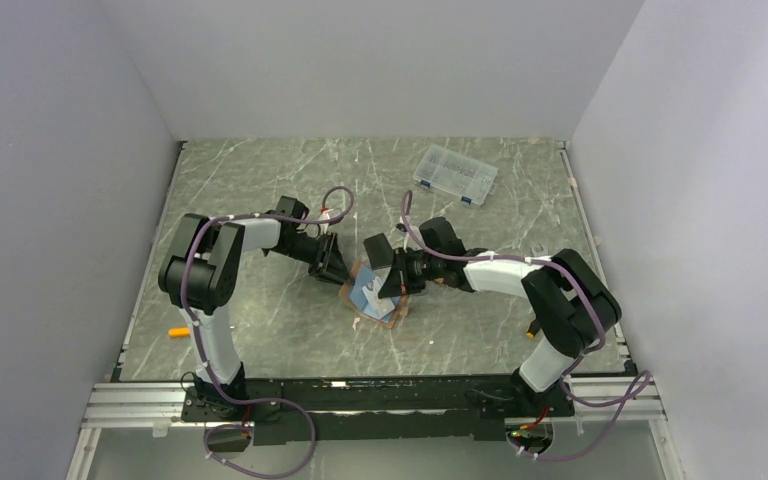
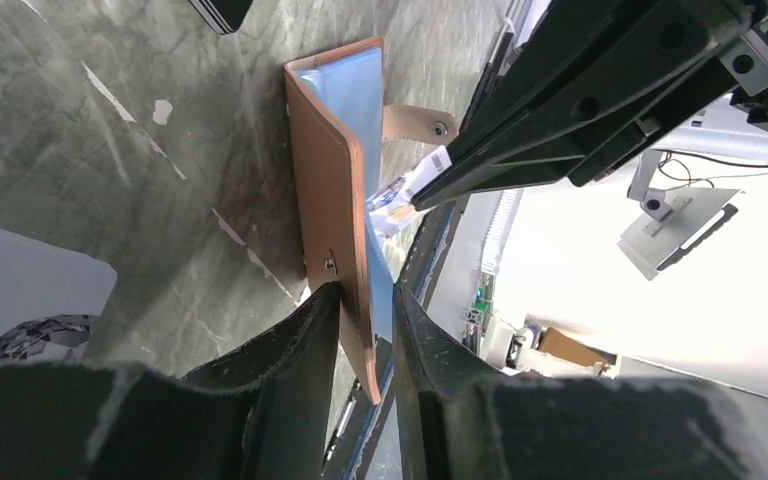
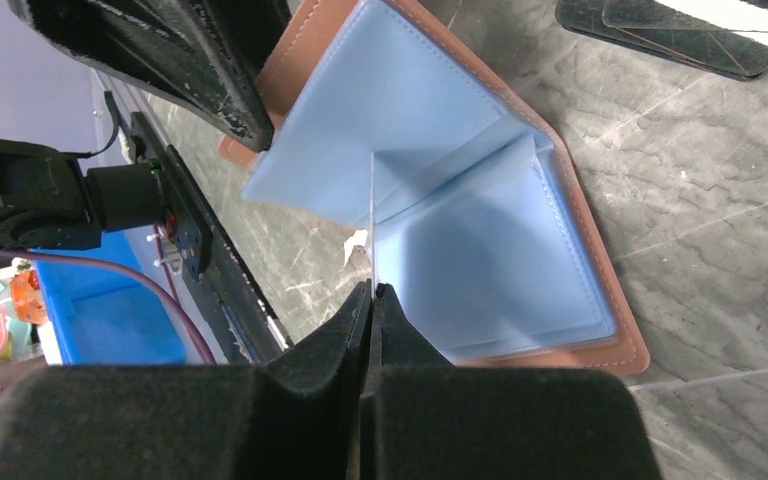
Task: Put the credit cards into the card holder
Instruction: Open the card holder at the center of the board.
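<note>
The tan card holder lies open at the middle of the marble-patterned table, with its blue lining showing and one flap raised. The left gripper straddles that flap's edge beside the snap stud; whether its jaws pinch the leather or merely bracket it cannot be told. The right gripper is clenched on a pale credit card, whose far edge reaches the fold between the blue pockets. The card's faint print is too small to read. A black rectangle lies nearby.
</note>
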